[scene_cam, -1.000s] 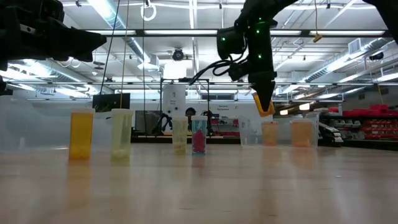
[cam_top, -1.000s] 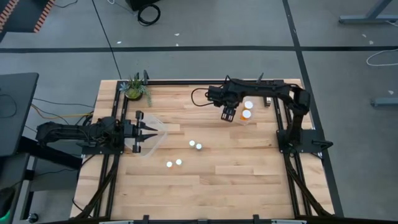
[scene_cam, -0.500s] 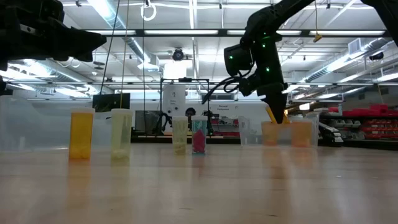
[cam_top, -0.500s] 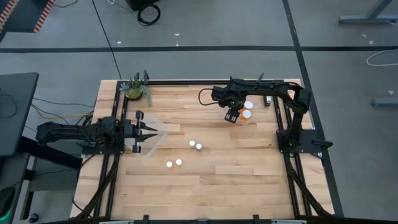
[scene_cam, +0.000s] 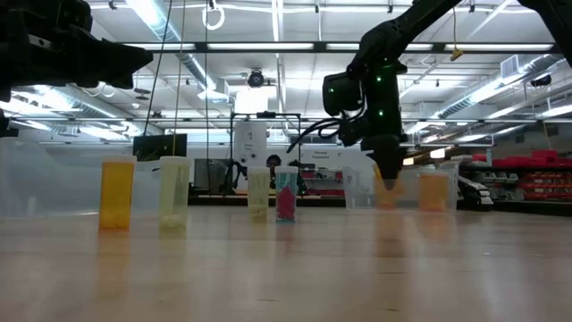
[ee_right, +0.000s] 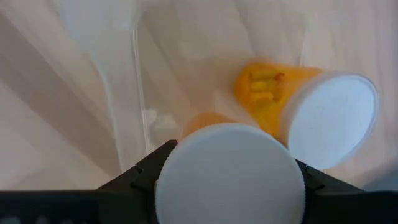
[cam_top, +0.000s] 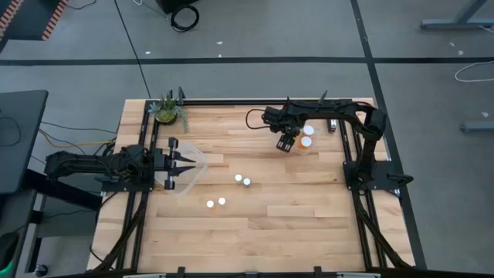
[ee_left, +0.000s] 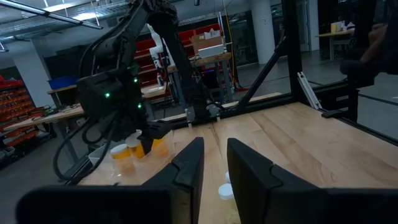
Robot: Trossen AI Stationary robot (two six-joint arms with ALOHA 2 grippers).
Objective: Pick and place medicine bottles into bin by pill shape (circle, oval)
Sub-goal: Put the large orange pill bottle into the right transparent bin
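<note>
My right gripper (cam_top: pixel 287 144) is shut on an orange medicine bottle with a white cap (ee_right: pixel 229 173), low inside a clear bin (cam_top: pixel 302 139) at the table's far right. Two more capped bottles (cam_top: pixel 308 130) (cam_top: pixel 306 142) stand in that bin; one shows in the right wrist view (ee_right: pixel 311 115). Several bottles stand upright on the table's middle (cam_top: pixel 238 178) (cam_top: pixel 247 182) (cam_top: pixel 210 204) (cam_top: pixel 221 201). My left gripper (cam_top: pixel 184 164) is open and empty by a second clear bin (cam_top: pixel 193 166) at the left. My right gripper pinches the bottle at its white cap's two sides (ee_right: pixel 163 173) between the two fingers (ee_right: pixel 144 174), coming from above and pointing down. The orange body (scene_cam: pixel 386 192) hangs upright below the fingers inside the bin. I cannot tell whether its base rests on the bin's floor.
A green potted plant (cam_top: pixel 167 110) stands at the far left corner. In the low view the table bottles stand in a row (scene_cam: pixel 117 192) (scene_cam: pixel 173 192) (scene_cam: pixel 258 195) (scene_cam: pixel 285 195). Bare wood lies along the table's near half.
My right gripper has gone a little toward the table's right edge and down into the right bin with the orange bottle. The bottle, tilted and high before, now stands upright and low among the other bottles there.
</note>
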